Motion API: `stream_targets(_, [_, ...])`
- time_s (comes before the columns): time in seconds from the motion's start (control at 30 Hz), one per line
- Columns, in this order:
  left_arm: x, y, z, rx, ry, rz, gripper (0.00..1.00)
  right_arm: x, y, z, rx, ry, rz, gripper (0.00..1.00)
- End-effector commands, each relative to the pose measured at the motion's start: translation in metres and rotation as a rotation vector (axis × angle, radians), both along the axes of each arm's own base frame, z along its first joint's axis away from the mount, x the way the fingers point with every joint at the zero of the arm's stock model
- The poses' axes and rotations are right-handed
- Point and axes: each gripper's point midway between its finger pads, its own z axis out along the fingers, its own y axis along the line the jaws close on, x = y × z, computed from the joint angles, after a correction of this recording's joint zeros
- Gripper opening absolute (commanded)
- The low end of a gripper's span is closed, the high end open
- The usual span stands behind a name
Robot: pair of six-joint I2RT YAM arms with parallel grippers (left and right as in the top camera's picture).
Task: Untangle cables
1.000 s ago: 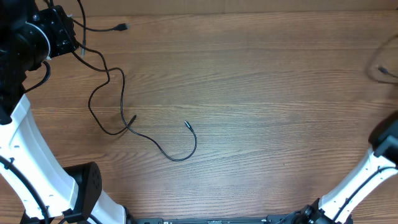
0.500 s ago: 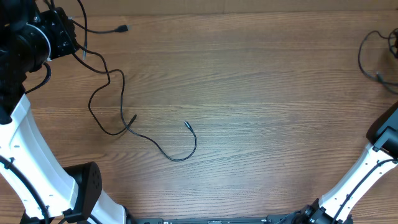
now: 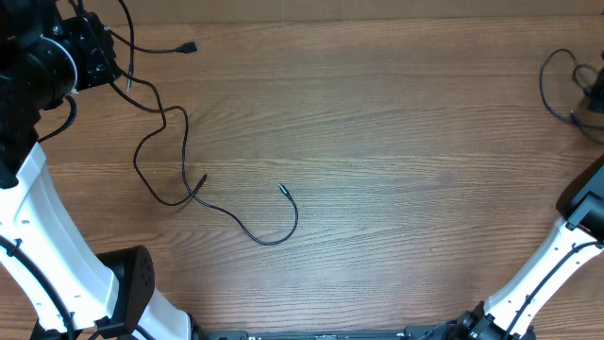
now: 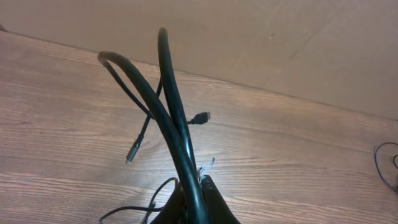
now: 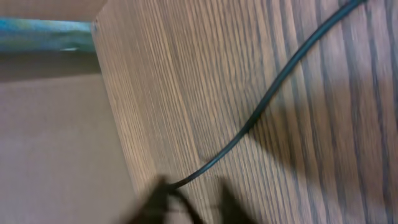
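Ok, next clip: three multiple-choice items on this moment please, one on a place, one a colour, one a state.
1. From overhead, where does the free plug of the long cable lie? A) right edge B) near the middle of the table C) front edge
2. That cable's colour? A) red B) white C) black
3. The left end effector is: A) shut on cables B) open, empty C) out of view
Answers: B, the plug rests mid-table; C, it is black throughout; A, the left wrist view shows cables rising from where it is clamped shut.
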Motion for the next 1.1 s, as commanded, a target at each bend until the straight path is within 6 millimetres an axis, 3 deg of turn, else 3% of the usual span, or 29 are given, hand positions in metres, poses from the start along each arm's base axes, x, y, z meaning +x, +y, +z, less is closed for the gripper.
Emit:
stream_targets(0.0, [0.004, -0.001, -0.002, 0.018, 0.002, -0.02, 0.04, 0.013, -0.007, 0.052, -0.104, -0.093, 0.058, 1.0])
stream_targets(0.13, [0.004, -0.001, -0.002, 0.018, 0.002, -0.02, 0.04, 0.026, -0.008, 0.087, -0.201, -0.184, 0.144, 1.0])
stream_targets(0.33, [0.004, -0.001, -0.002, 0.018, 0.001, -0.019, 0.04, 0.021, -0.004, 0.18, -0.322, -0.306, 0.16, 1.0])
stream_targets(0.4, [0.004, 0.0, -0.002, 0.019, 0.002, -0.019, 0.04, 0.022, 0.01, 0.205, -0.384, -0.316, 0.229, 1.0])
stream_targets(0.47, [0.004, 0.0, -0.002, 0.019, 0.002, -0.018, 0.09, 0.025, 0.044, 0.227, -0.445, -0.316, 0.385, 1.0])
stream_targets(0.57, [0.004, 0.0, -0.002, 0.02, 0.0, -0.018, 0.07, 0.027, 0.094, 0.23, -0.509, -0.259, 0.617, 1.0])
stream_targets(0.7, [0.008, 0.001, 0.004, 0.025, -0.028, -0.016, 0.04, 0.029, 0.172, 0.217, -0.587, -0.195, 0.958, 1.0])
stream_targets(0.87, [0.015, 0.002, 0.013, 0.01, -0.074, 0.001, 0.04, 0.027, 0.289, 0.192, -0.667, -0.207, 1.409, 0.95])
stream_targets(0.93, [0.024, -0.001, 0.019, -0.076, -0.096, 0.033, 0.04, 0.025, 0.333, 0.186, -0.699, -0.213, 1.542, 0.95])
stream_targets(1.03, [0.048, -0.023, 0.023, -0.196, -0.124, -0.025, 0.04, 0.024, 0.396, 0.184, -0.74, -0.25, 1.687, 0.95])
stream_targets(1.07, [0.069, -0.039, 0.016, -0.233, -0.118, -0.076, 0.04, 0.021, 0.434, 0.188, -0.751, -0.285, 1.747, 0.95])
